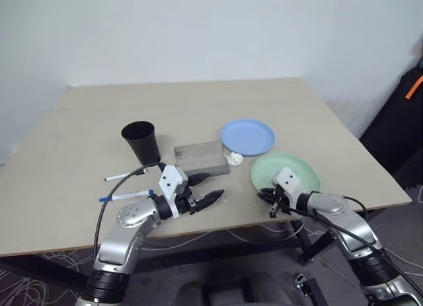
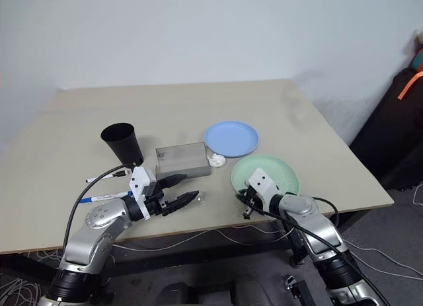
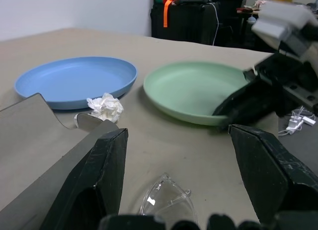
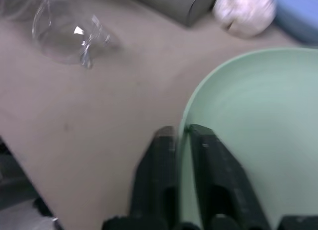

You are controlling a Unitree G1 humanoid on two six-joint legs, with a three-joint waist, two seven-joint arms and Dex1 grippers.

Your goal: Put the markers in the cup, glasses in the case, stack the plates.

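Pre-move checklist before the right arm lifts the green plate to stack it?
1. Right gripper shut on green plate rim: ok, one finger on each side.
2. Blue plate bare for stacking: ok.
3. Paper wad off both plates: ok, beside the blue one.
4. Left gripper out of the path: ok, open over the glasses.
5. Grip firm enough to lift: cannot tell.

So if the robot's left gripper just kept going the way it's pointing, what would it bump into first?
Probably the glasses, lying on the table just ahead of the open left gripper. The green plate lies farther along, though depth is hard to judge.
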